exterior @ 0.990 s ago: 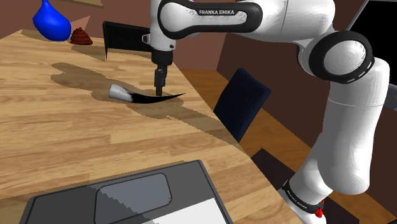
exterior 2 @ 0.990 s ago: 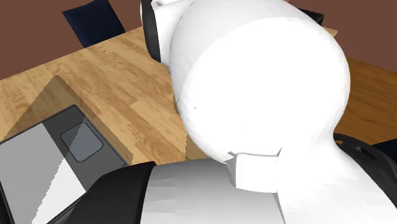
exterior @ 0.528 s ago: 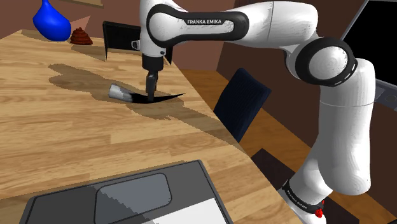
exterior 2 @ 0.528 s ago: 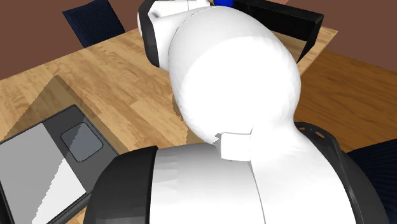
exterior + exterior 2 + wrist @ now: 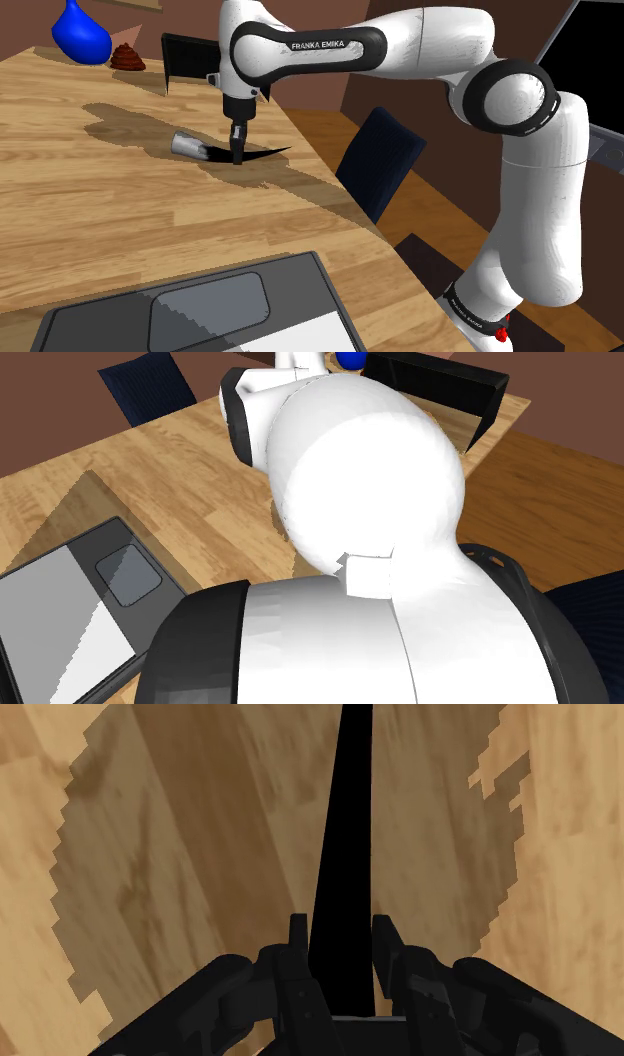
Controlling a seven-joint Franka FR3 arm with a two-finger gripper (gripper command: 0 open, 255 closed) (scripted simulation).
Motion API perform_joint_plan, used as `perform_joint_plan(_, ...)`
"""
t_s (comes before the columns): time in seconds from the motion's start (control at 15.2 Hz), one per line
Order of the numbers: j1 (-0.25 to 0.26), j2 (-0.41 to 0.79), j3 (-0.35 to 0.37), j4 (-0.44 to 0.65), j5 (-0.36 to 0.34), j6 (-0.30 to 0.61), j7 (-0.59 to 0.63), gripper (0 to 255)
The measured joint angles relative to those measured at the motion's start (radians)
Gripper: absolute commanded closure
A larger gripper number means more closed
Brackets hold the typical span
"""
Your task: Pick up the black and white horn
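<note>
On the wooden worktop (image 5: pixel 120 220), the horn (image 5: pixel 345 824) lies directly under the end effector (image 5: pixel 342 939), long axis square to its closing line, fingers pinching the black section.

The shoulder view looks from beside the arm (image 5: pixel 530 200), down and leftward across the wooden table (image 5: pixel 100 230). The second exterior view sits very near behind that arm, looking down; both share the laptop (image 5: pixel 200 305). The wrist view looks along the gripper (image 5: pixel 340 929), close to the tabletop.

We saw the tool (image 5: pixel 238 155) slide toward the shoulder view's left and drop onto the horn's (image 5: pixel 215 152) black middle.
</note>
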Motion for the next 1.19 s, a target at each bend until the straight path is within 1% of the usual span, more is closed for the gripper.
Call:
perform_joint_plan(0.46, 0.000, 0.000, 0.000, 0.005, 0.000, -0.006, 0.000, 255)
perform_joint_plan(0.79, 0.001, -0.010, 0.001, 0.054, 0.003, -0.063, -0.003, 255)
perform_joint_plan(1.19, 0.008, -0.004, 0.003, 0.143, 0.002, -0.146, -0.002, 255)
